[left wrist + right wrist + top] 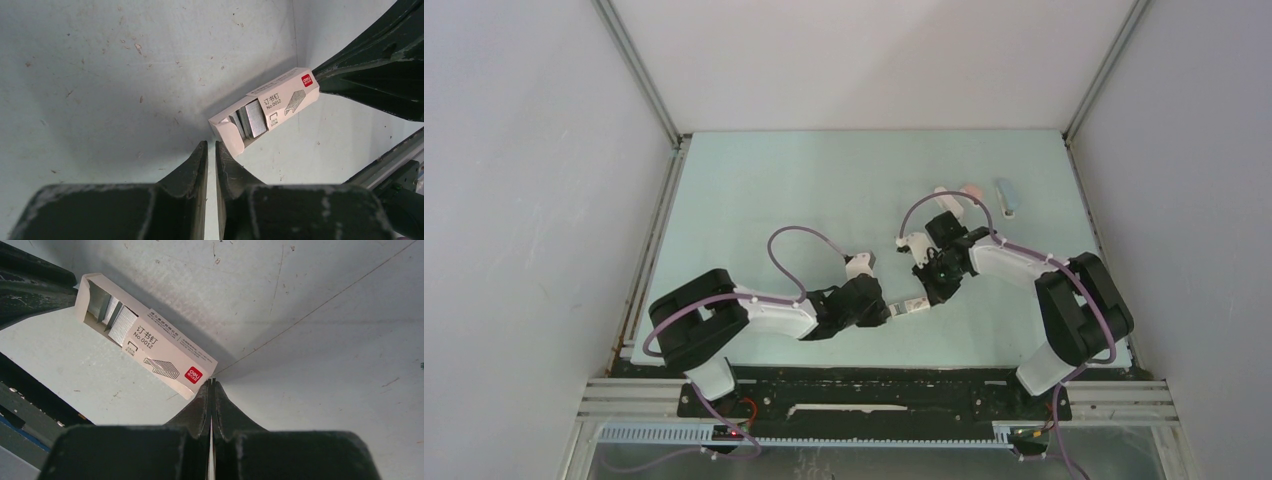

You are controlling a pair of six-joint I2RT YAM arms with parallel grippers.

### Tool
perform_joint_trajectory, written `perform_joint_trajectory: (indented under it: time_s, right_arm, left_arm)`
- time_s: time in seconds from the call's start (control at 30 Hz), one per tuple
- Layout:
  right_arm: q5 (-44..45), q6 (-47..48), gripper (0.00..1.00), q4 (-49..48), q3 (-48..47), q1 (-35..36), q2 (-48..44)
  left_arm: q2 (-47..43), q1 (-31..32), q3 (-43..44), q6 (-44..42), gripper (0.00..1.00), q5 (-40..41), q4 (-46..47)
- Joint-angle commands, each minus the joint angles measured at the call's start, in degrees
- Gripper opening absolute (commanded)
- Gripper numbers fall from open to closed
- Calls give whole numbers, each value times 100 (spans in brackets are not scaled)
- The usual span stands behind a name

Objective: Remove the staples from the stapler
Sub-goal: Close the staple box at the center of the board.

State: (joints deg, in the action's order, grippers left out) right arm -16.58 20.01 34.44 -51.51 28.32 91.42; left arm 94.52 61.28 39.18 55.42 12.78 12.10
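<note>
A small white staple box (911, 305) lies on the table between my two grippers. Its near end is open in the left wrist view (280, 100), and grey staples (255, 119) show inside as strips. They also show in the right wrist view (121, 322). My left gripper (211, 145) is shut but for a thin gap, empty, with its tips just beside the box's open flap. My right gripper (211, 381) is shut, with its tips touching the red-logo end of the box (165, 357). A pink mini stapler (972, 189) and a blue one (1008, 196) lie at the back right.
The pale green table (804, 190) is walled by white panels at the left, back and right. A black rail and cable tray (874, 400) run along the near edge. Both arms' purple cables loop above the table's middle.
</note>
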Motion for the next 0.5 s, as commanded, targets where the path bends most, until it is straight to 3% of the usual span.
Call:
perform_joint_trajectory:
  time_s: [0.0, 0.47]
  right_arm:
    - [9, -49, 0, -30, -199, 119, 132]
    - [233, 133, 3, 161, -214, -266, 19]
  left_arm:
    - [53, 34, 231, -93, 15, -37, -23]
    - [-271, 33, 91, -134, 18, 183, -173]
